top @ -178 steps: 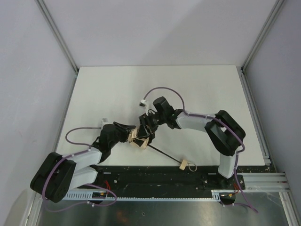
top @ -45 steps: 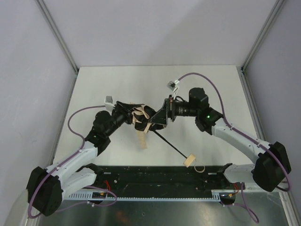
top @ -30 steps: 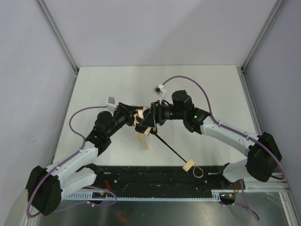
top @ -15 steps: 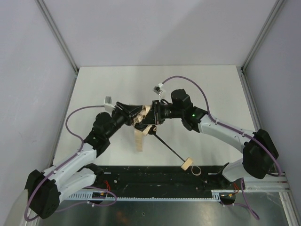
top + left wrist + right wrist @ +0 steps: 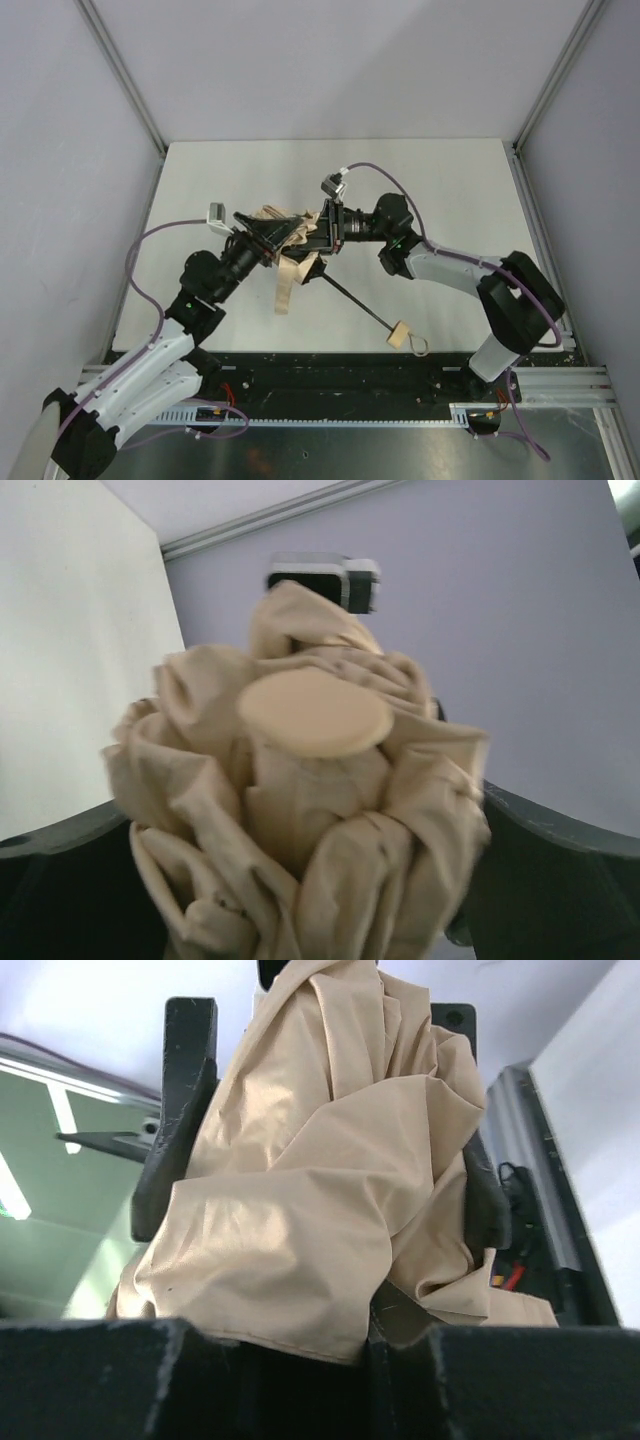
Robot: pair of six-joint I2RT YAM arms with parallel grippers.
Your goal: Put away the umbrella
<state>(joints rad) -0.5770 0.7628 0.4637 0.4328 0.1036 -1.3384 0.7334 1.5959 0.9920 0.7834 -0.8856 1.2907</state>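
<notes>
top camera high, looking down over table (image 5: 450,180); both wrist cameras pressed close on umbrella (image 5: 310,820) fabric

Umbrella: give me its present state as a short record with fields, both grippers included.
umbrella: beige fabric bunched, raised between the two grippers
top cap: round, faces the left wrist camera
shaft: dark, extended, slanting down to the handle
handle: tan, low by the near edge of the table
wrist loop: beside the handle
loose strip: hangs below the bunched fabric
left gripper: jaws wide, either side of the fabric
right gripper: shut on the fabric
stowed: not yet
</notes>
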